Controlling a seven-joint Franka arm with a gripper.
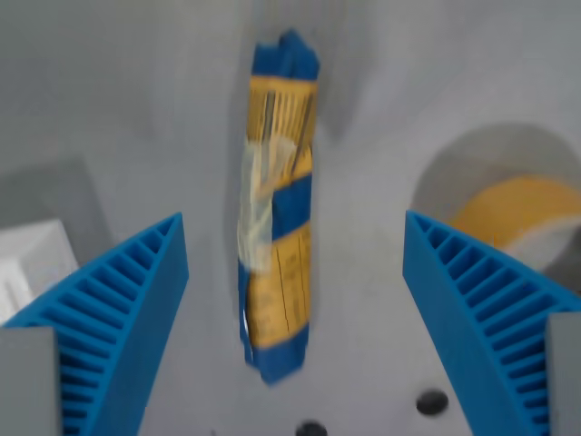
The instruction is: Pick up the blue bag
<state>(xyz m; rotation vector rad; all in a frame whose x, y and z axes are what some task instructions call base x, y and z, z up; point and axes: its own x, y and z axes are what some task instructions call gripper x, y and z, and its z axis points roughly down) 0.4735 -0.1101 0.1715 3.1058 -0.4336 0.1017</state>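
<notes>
Both ribbed blue fingers (127,318) of my pincer (295,318) stood wide, clear grey worktop (136,91) flanking the crumpled blue-and-yellow bag (277,209) between them.

From my seat I see a grey tabletop (127,100) filling most of the wrist view, smooth and a little blurred. At the wrist view's right there is a round shadow on that surface, and beside it sits a yellow roll of tape (522,213), its pale inner side showing at the lower edge; part of the roll is hidden from me. At the wrist view's left edge I make out a pale white block (32,259), with a darker grey patch (50,191) just above it. Near the bottom edge two small dark holes (431,401) mark the surface, well apart from the tape.
</notes>
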